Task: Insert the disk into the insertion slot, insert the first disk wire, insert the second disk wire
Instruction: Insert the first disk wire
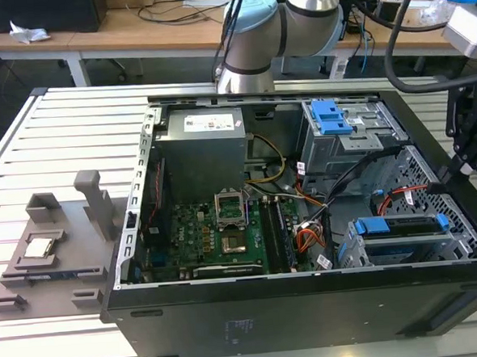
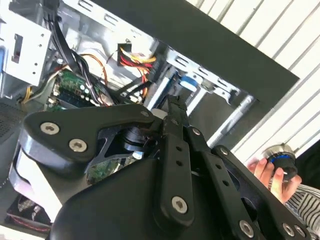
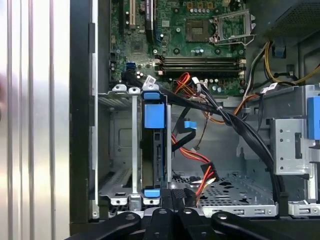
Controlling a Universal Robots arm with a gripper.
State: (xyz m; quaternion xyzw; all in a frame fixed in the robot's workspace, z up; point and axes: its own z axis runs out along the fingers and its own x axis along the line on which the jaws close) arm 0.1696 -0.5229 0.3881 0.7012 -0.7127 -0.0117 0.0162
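Observation:
The disk (image 1: 403, 227) sits inside the insertion slot (image 1: 352, 252), at the exterior view's right end of the open computer case; its blue carrier frame shows at both ends. In the first wrist view the disk (image 3: 152, 150) stands on edge between the rails of the insertion slot (image 3: 122, 150). A thin red cable, the first disk wire (image 1: 405, 191), lies loose just behind the disk. My black gripper (image 1: 458, 163) hangs over the case's right wall, above and beside the disk, fingers together with nothing between them. It also appears in both wrist views (image 3: 179, 199) (image 2: 173, 107).
Orange, yellow and black wire bundles (image 3: 200, 165) run across the case floor beside the cage. A taller grey bay with blue latches (image 1: 341, 128) stands behind. The motherboard (image 1: 217, 232) fills the case's left. A grey fixture (image 1: 52, 242) lies on the slatted table. A hand (image 2: 265, 172) holds a knob outside the case.

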